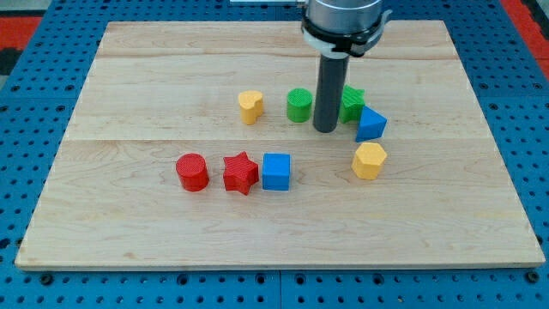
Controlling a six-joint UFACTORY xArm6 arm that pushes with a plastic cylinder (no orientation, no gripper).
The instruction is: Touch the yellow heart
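Observation:
The yellow heart [250, 106] lies on the wooden board [129, 189] a little above the middle. My tip [325, 130] stands to the right of it, between the green cylinder [298, 105] and the green star [352, 104], which the rod partly hides. The green cylinder sits between my tip and the yellow heart. My tip is apart from the heart.
A blue triangular block [371, 124] lies just right of my tip and a yellow hexagon [369, 160] below that. A red cylinder [192, 172], a red star [241, 172] and a blue cube [276, 171] form a row below the heart.

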